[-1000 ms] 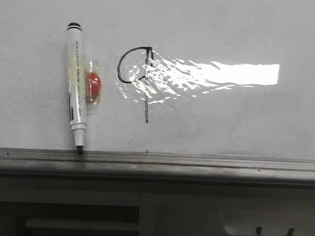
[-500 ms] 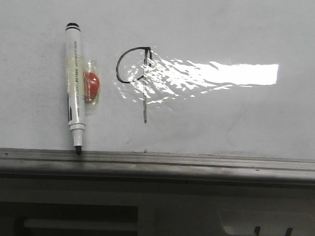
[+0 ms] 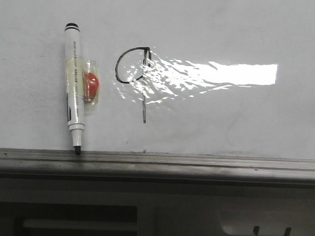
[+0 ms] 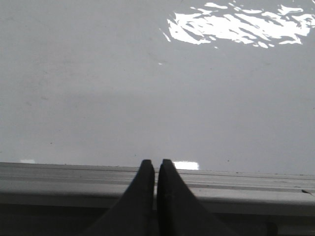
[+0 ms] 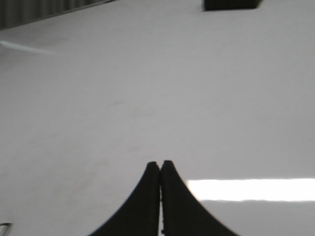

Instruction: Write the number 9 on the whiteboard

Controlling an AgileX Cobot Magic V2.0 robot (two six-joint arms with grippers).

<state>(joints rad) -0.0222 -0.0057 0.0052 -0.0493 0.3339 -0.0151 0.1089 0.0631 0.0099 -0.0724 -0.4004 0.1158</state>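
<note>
The left gripper (image 4: 156, 164) is seen with its fingers (image 4: 145, 172) pressed together, nothing held between them, tips poised over the grey rail (image 4: 74, 172) at the edge of the whiteboard (image 4: 123, 88). The right gripper (image 5: 160, 166) is likewise closed and empty, above bare board. In the front view neither gripper is seen; the number 9 (image 3: 133, 75) is drawn on the whiteboard (image 3: 225, 116), partly under glare, with a marker (image 3: 73, 85) lying just beside it, tip touching the rail (image 3: 197, 161).
</note>
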